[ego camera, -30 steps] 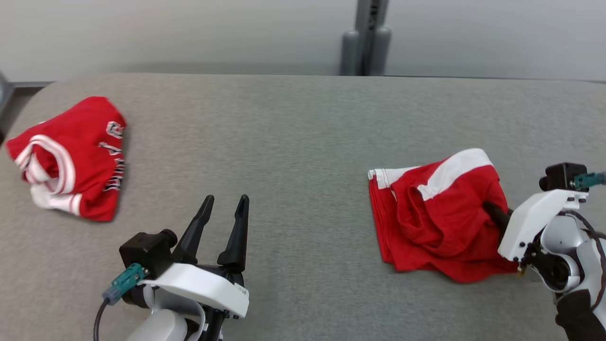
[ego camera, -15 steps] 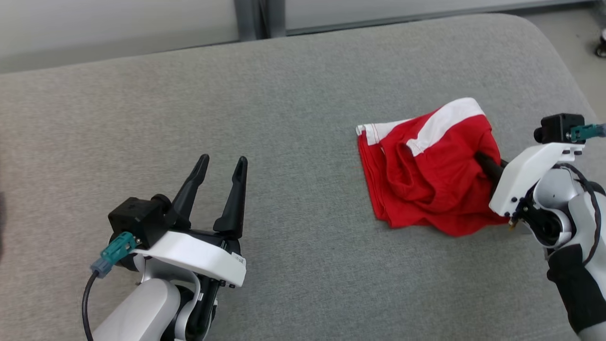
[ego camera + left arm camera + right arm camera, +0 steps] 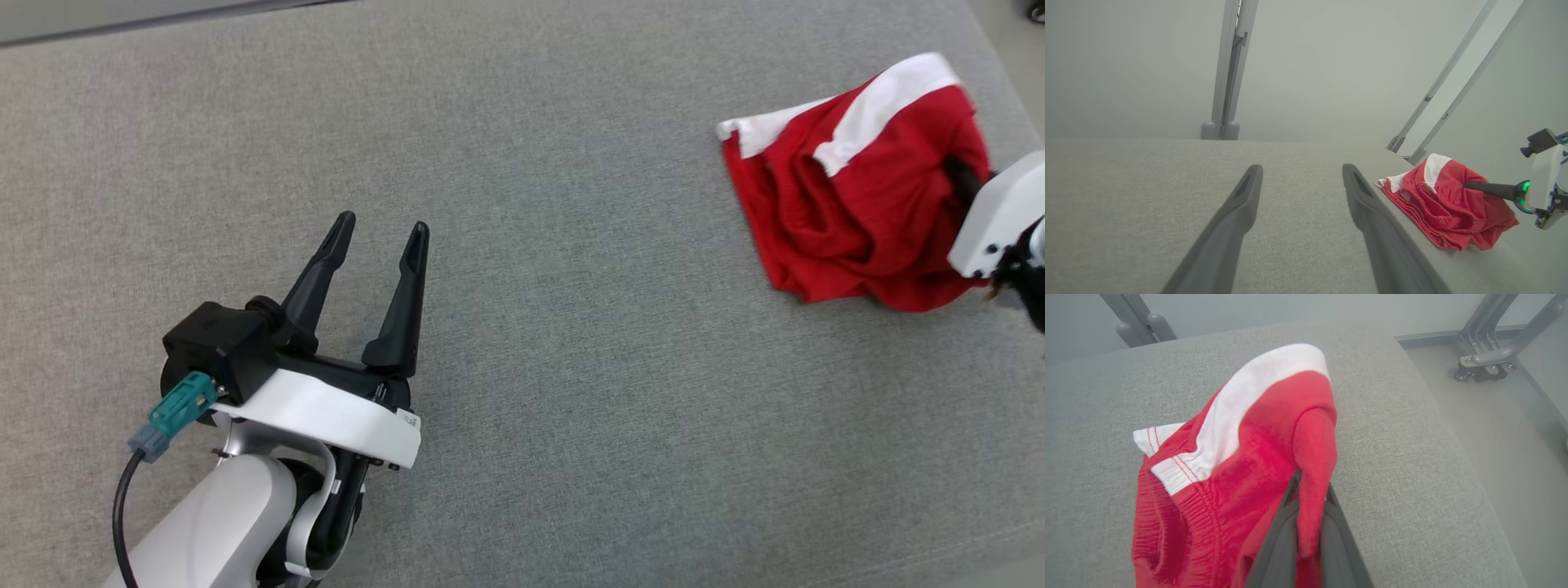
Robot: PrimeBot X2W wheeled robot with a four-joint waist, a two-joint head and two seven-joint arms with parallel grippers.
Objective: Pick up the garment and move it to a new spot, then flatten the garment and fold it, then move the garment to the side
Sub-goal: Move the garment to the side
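Head camera has swung right and down since a second ago, so I read most of the frame shift as no move of things. Right gripper [image 3: 1310, 498] pinched tight on fold of red-and-white garment [image 3: 849, 212], as before. Garment bunched, one side raised, at right edge of table [image 3: 571, 343], nearer that edge than earlier. Left gripper [image 3: 380, 233] spread wide, empty, over table middle, unchanged

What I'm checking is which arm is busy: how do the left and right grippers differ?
The left gripper stands open; the right gripper is shut. The left gripper holds nothing over the grey surface; the right gripper pinches a fold of the red garment. Both have two long dark fingers.
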